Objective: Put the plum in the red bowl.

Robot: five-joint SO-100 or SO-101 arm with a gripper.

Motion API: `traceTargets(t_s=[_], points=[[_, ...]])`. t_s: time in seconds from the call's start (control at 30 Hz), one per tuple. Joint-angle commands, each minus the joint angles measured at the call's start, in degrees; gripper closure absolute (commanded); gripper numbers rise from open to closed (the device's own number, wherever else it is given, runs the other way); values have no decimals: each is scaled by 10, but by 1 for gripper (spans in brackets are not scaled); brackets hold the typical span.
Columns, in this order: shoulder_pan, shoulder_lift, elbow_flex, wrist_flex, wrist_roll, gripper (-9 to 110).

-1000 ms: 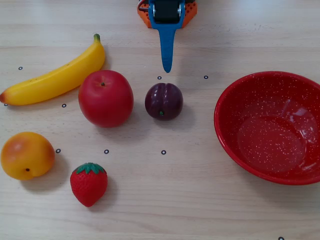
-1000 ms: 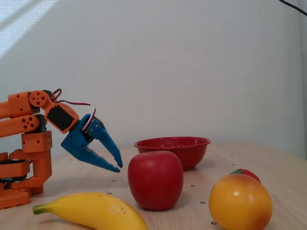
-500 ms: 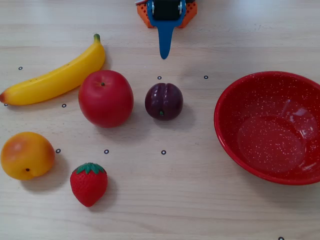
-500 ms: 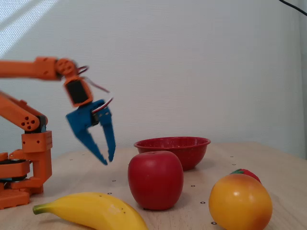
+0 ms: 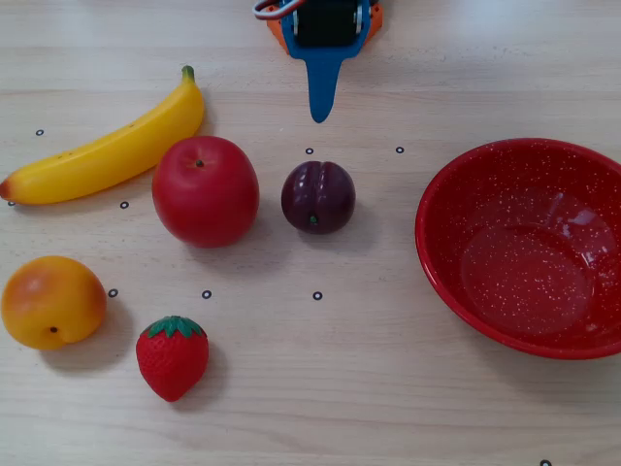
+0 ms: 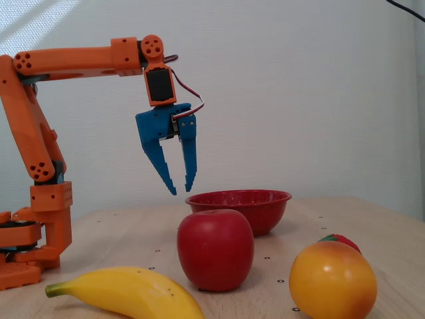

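Note:
The plum is small, dark purple and glossy, and lies on the wooden table near the middle in a fixed view, between the red apple and the red bowl. The red bowl is large, speckled white and empty at the right; it also shows in a fixed view. The plum is hidden behind the apple in that side view. My blue gripper hangs above the table with its fingers slightly apart and nothing between them. From above, its tip is just beyond the plum.
A red apple lies left of the plum. A banana lies at the far left, an orange peach-like fruit and a strawberry at the front left. The orange arm base stands at the back.

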Motion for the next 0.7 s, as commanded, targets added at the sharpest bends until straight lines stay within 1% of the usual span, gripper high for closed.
traceTargets(t_s=[0.0,0.33,0.47,0.67], points=[[-3,2,-58,18,9,90],[-6,-103,-148,85,9,72],[-13,-159,-196,99,4,70],[-23,-211,-229,80,14,68]])
